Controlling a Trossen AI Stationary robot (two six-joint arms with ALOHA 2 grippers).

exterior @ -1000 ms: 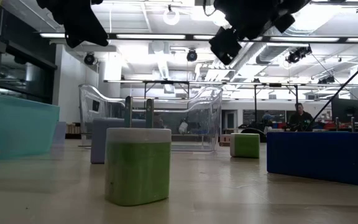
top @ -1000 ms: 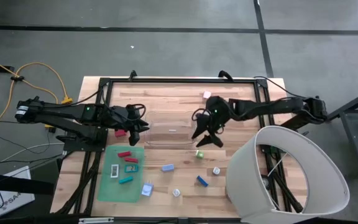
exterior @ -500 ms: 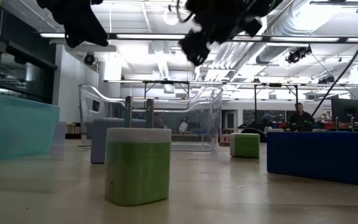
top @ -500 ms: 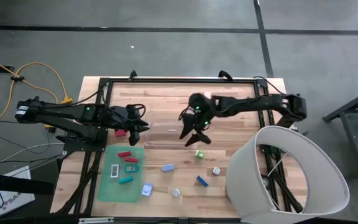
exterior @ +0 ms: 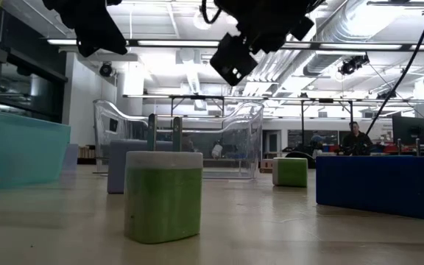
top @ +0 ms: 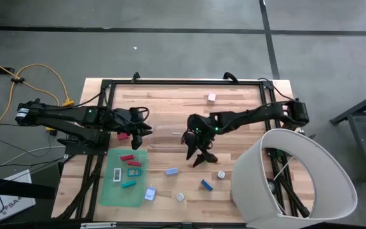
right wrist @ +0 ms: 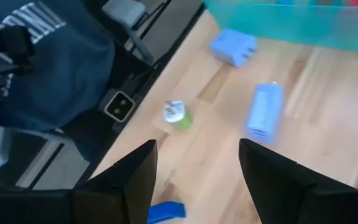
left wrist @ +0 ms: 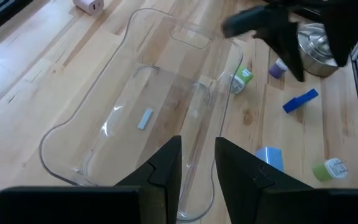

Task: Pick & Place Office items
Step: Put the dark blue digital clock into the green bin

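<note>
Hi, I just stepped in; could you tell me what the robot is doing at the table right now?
It is sorting small office items scattered over a wooden table and in a green bin. The right gripper hangs open above the loose pieces next to the clear bin, holding nothing. The left gripper hovers at the bin's other end with its fingers nearly together and nothing visible between them. One small pale blue piece already lies in the bin.

we see a wooden table [top: 170, 95] with a black frame. at its centre lies a clear bin [top: 170, 137]; a green bin [top: 121, 187] lies at seven o'clock. a pink piece [top: 211, 97] sits at one o'clock; light blue [top: 171, 171], dark blue [top: 206, 184] and small whitish pieces [top: 222, 174] lie around five and six o'clock.
</note>
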